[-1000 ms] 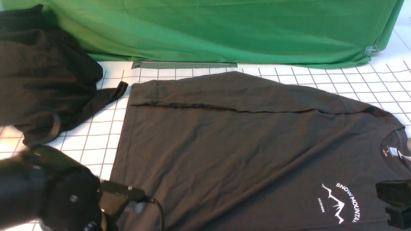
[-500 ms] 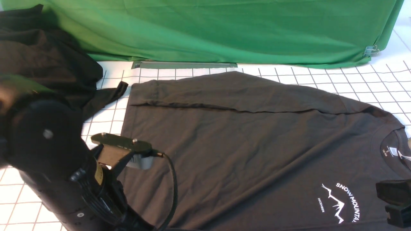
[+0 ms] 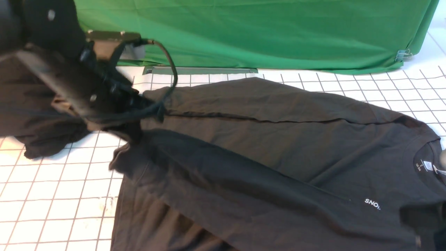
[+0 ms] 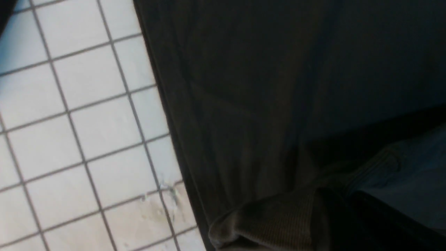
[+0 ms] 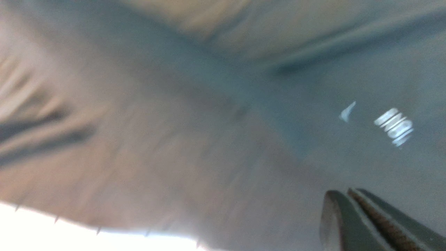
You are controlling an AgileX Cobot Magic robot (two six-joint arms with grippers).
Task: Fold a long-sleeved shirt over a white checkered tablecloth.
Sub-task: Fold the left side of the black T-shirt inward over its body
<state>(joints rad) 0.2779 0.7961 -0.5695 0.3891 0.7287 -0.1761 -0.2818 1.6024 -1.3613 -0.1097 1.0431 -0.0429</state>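
Note:
The long-sleeved shirt [image 3: 264, 139] lies spread on the white checkered tablecloth [image 3: 52, 209], collar and white neck label [image 3: 425, 165] at the right. Its near sleeve is pulled up and slants across the body, so only "SNO" [image 3: 372, 204] of the print shows. My left gripper [image 3: 135, 134], raised at the far left, is shut on that sleeve's ribbed cuff [image 4: 278, 219]. In its wrist view the fingers [image 4: 352, 226] are only a dark mass. My right gripper [image 5: 350, 192] is shut over the chest. It is a dark blur [image 3: 435, 237] in the front view.
A blacker shapeless heap of cloth [image 3: 31, 115] lies at the far left, partly behind my left arm [image 3: 66, 80]. The green backdrop [image 3: 261, 31] closes the far side, with a grey strip [image 3: 198, 70] at its foot and a binder clip [image 3: 402, 55] at the right.
My left arm has risen from the near left to the far left, carrying the sleeve cuff up and across the shirt. The raised cloth now covers most of the print. The right gripper has blurred.

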